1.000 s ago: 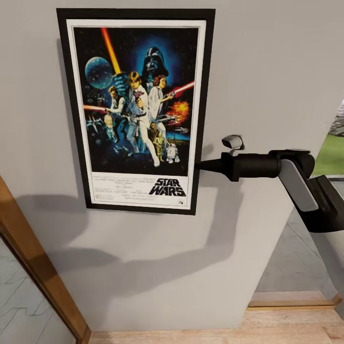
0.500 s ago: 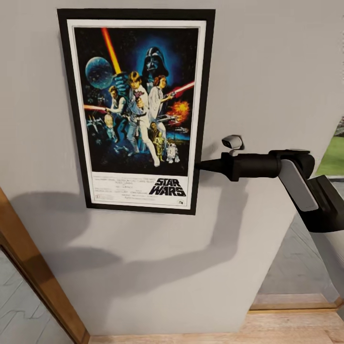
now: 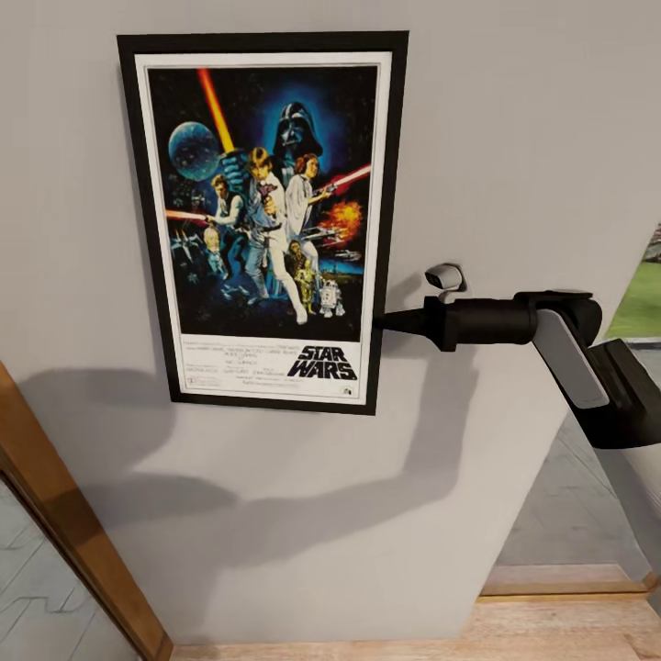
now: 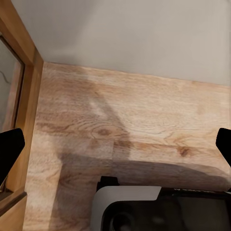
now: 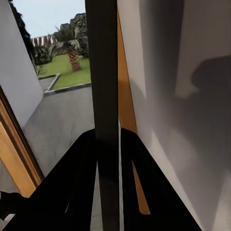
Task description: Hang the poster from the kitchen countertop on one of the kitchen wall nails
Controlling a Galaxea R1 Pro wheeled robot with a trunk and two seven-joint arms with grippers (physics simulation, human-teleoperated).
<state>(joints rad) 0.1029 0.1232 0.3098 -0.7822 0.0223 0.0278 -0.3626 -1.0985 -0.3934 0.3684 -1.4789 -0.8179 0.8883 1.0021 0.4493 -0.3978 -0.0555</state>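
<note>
Against the plain light-grey wall (image 3: 514, 138), the portrait Star Wars poster in its thin black frame (image 3: 266, 220) is held flat by its right edge, the right gripper (image 3: 386, 321) clamped shut on the frame, as the right wrist view confirms (image 5: 108, 144). The left gripper (image 4: 115, 144) is spread wide over the wooden floor (image 4: 134, 120), holding nothing. The hanging step is judged in hand; no nail is visible, so seating should be checked before the jaws are released.

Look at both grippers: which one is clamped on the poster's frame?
The right gripper. It pinches the poster at its right edge, low down, and its jaws squeeze the dark frame edge in the right wrist view. The left gripper hangs open over bare wooden floor.
</note>
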